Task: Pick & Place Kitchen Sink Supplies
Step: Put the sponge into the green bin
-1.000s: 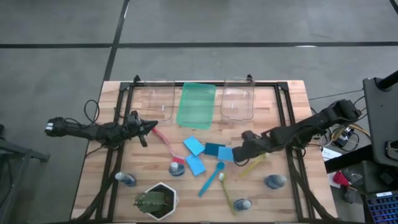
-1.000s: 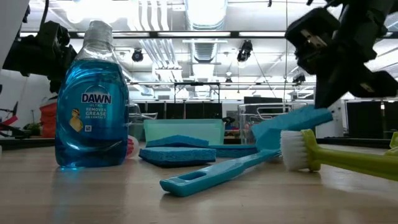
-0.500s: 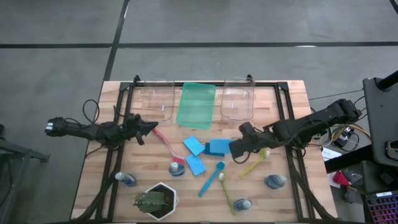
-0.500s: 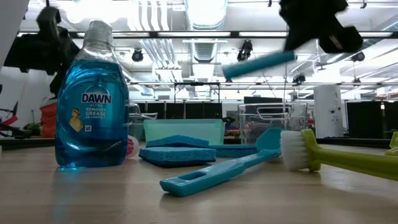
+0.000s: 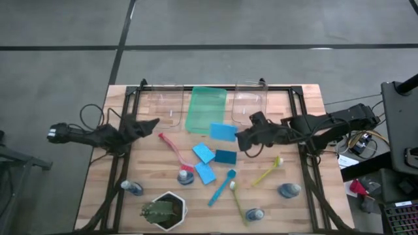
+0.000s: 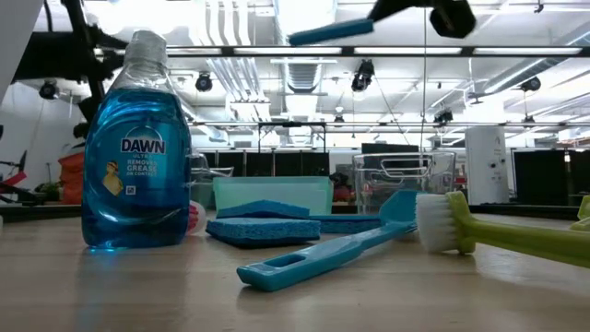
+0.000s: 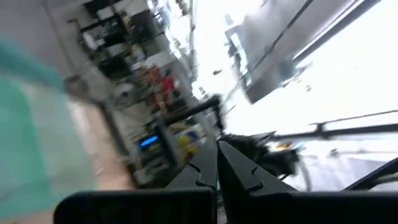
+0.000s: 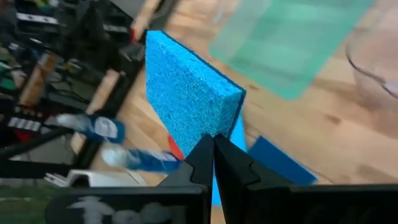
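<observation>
Right gripper (image 5: 239, 138) pinched a blue sponge (image 5: 223, 131), held aloft beside the green tray (image 5: 206, 109); left gripper (image 5: 154, 123) closed, empty.

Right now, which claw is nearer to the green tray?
Right. The right claw, shut on a blue sponge, hangs just beside the green tray. The left claw is farther off, beyond a clear bin.
</observation>
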